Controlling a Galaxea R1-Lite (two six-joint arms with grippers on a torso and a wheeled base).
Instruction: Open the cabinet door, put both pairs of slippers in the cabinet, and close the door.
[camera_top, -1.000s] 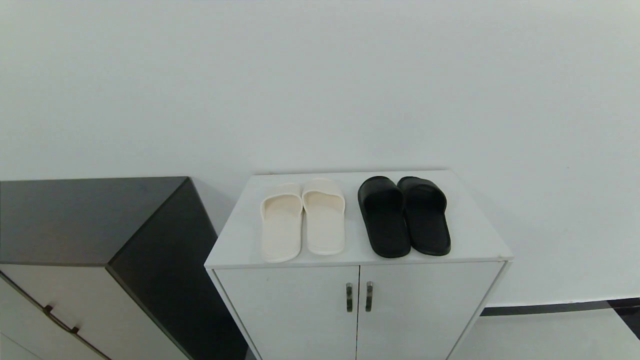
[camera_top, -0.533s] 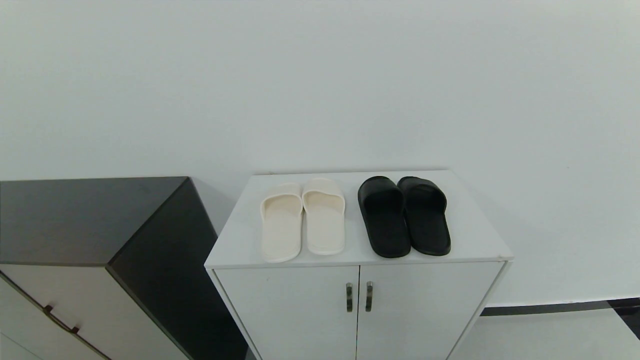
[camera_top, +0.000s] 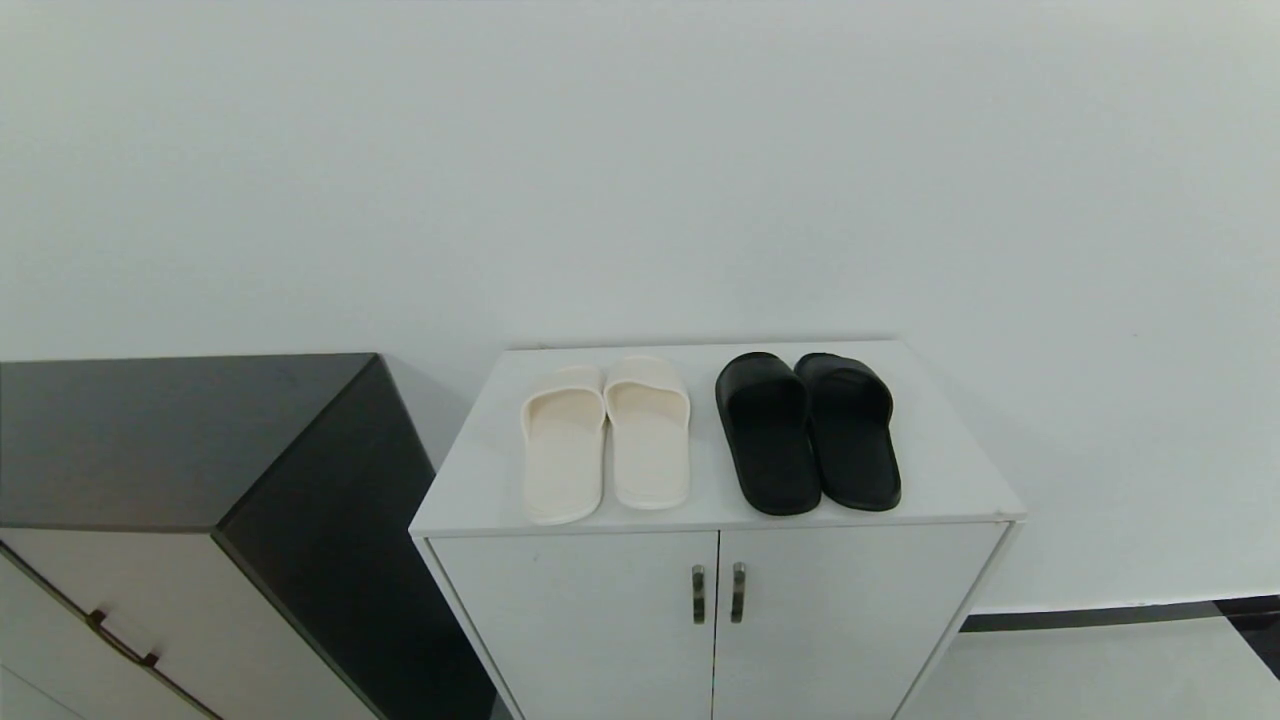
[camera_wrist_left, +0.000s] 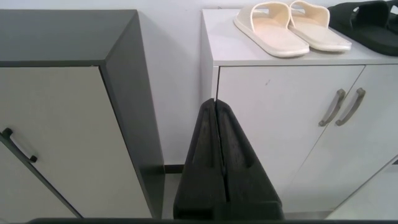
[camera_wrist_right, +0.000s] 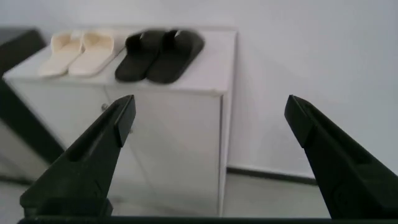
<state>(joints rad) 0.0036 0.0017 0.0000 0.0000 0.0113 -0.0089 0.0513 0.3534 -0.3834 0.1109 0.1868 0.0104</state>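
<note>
A white cabinet (camera_top: 470, 490) stands against the wall with both doors closed, two metal handles (camera_top: 716, 592) meeting at the middle. On its top lie a cream pair of slippers (camera_top: 605, 437) on the left and a black pair of slippers (camera_top: 808, 430) on the right. My left gripper (camera_wrist_left: 216, 106) is shut with nothing in it, low in front of the cabinet's (camera_wrist_left: 280, 112) left door and well short of it. My right gripper (camera_wrist_right: 211, 109) is wide open and empty, off to the cabinet's (camera_wrist_right: 186, 130) right and back from it, with the black slippers (camera_wrist_right: 158, 46) ahead.
A dark-topped cabinet (camera_top: 180, 440) with a drawer handle (camera_top: 122, 640) stands close on the left, leaving a narrow gap. A plain white wall is behind. Bare floor (camera_top: 1100, 670) lies to the right of the white cabinet.
</note>
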